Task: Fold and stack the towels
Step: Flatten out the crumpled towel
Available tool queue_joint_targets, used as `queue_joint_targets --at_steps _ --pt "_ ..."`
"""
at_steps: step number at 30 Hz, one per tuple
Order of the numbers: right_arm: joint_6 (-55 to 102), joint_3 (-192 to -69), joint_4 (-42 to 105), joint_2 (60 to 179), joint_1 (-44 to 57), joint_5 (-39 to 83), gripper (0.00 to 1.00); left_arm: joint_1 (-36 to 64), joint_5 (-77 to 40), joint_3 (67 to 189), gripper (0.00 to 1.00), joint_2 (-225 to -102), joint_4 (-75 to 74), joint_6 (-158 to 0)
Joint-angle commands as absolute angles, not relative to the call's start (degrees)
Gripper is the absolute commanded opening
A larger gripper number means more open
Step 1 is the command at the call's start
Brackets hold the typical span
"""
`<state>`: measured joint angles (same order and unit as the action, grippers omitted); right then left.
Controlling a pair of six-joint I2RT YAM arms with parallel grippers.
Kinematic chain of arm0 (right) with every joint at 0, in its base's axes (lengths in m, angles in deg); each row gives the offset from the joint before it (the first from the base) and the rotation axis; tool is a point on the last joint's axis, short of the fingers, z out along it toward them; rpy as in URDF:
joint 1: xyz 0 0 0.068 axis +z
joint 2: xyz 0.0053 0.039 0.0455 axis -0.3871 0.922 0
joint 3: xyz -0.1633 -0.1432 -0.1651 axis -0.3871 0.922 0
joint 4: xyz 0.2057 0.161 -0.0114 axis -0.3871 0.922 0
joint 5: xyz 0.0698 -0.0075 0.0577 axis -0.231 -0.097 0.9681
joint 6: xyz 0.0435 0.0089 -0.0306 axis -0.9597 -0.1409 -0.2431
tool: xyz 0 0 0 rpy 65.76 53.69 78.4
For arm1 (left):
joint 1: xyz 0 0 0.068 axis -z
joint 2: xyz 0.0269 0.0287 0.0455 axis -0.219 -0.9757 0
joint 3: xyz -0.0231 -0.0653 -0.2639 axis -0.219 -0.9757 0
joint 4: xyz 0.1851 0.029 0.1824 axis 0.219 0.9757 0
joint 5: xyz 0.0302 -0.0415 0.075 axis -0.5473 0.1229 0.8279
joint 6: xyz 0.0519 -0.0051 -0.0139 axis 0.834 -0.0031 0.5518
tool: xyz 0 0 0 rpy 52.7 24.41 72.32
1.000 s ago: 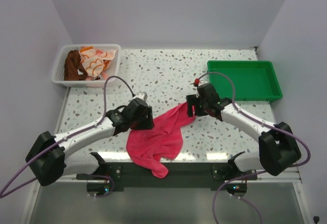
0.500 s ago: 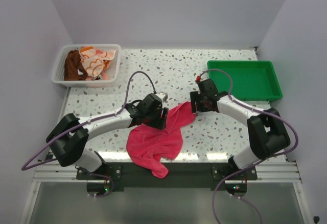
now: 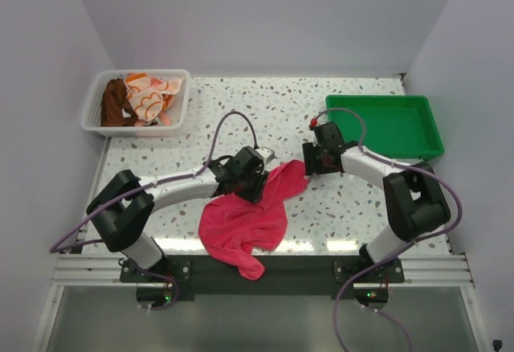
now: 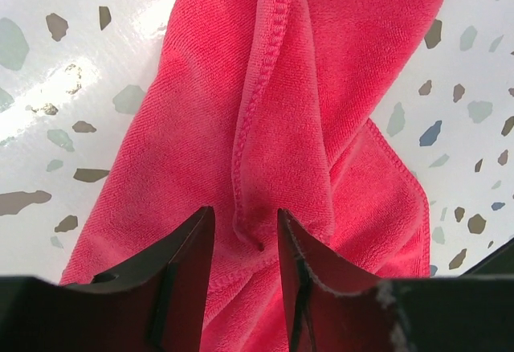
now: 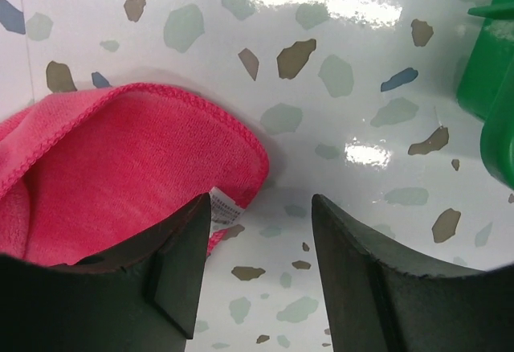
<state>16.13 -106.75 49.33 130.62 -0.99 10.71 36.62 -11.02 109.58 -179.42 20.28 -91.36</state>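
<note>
Left claw (image 3: 259, 189) nearer right claw (image 3: 310, 164), 1 pink towel (image 3: 245, 222)

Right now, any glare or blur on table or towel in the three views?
Top external: glare band along the table near edge, pink towel sharp. Left wrist: glare upper left, towel weave crisp. Right wrist: glare streaks across the top, near fingers dark.

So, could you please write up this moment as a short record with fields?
pink towel: crumpled and unfolded on the table, between the arms
left gripper: open, fingers either side of a raised fold of the pink towel
right gripper: open, over the pink towel's labelled corner
basket: far left; holds brown towel and orange-patterned towel, both unfolded
green tray: far right
</note>
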Motion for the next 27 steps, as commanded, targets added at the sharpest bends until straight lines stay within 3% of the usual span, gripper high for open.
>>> queue_joint_targets --at_steps 1,10,14,17,20,27 --pt "17.8 -110.0 46.6 132.6 -1.9 11.9 0.56 36.9 -10.5 112.1 0.41 -179.7 20.3 -88.9" --pt "18.3 -112.3 46.0 136.8 -2.0 13.6 0.55 37.0 -11.1 111.7 0.40 -180.1 19.3 -88.5" --pt "18.6 -112.6 45.5 138.2 -2.1 13.6 0.55 37.0 -11.3 111.8 0.30 -180.5 19.1 -88.2" --pt "18.9 -113.0 45.8 139.2 -2.1 13.8 0.54 37.0 -11.0 111.8 0.12 -180.2 19.7 -87.8" --pt "19.2 -113.2 46.6 139.7 -2.1 15.3 0.50 36.9 -9.0 112.2 0.02 -179.5 20.8 -87.4" --pt "19.8 -113.5 49.7 140.2 -2.2 18.6 0.41 36.6 -5.6 113.8 0.00 -179.2 22.9 -86.7"
